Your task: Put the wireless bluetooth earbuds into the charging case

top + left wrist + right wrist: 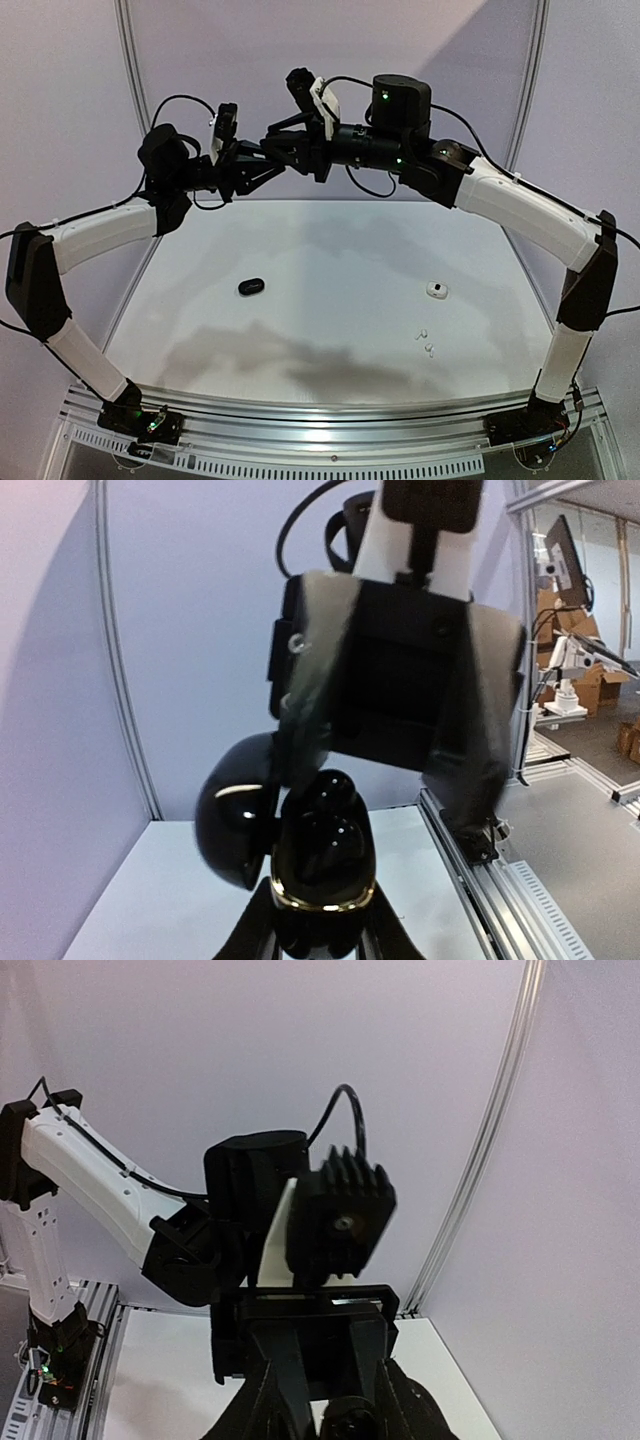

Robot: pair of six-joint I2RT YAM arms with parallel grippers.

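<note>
Two glossy black earbuds point(332, 792), small rounded lumps, seated one above the other in an open charging case point(320, 880), also glossy black, with a thin gold rim and its lid point(232, 820) swung out to one side. Raised high above the far edge of the table, where both arms meet. Pinched at its lower end by the left gripper point(320, 930), jaws pressed tight against the shell. Straddled by the right gripper point(385, 775), jaws spread, fingers point(478, 710) blurred, nothing clamped between them; one finger just beside the lid, contact impossible to tell.

Down on the table point(330, 235), near right: white earbuds point(427, 343), tiny specks lying close together, stems too small to make out. Just beyond them, a white case point(436, 290). Left of centre, well apart from both, a small oval black case point(250, 286).

White matt tabletop, soft grey shadows of the arms across the near half. Ribbed aluminium rail point(330, 412) along the near edge, arm bases bolted at its two ends. Pale lilac walls behind and at both sides. Past the right side, in the left wrist view, a grey floor and cardboard boxes point(600, 685).
</note>
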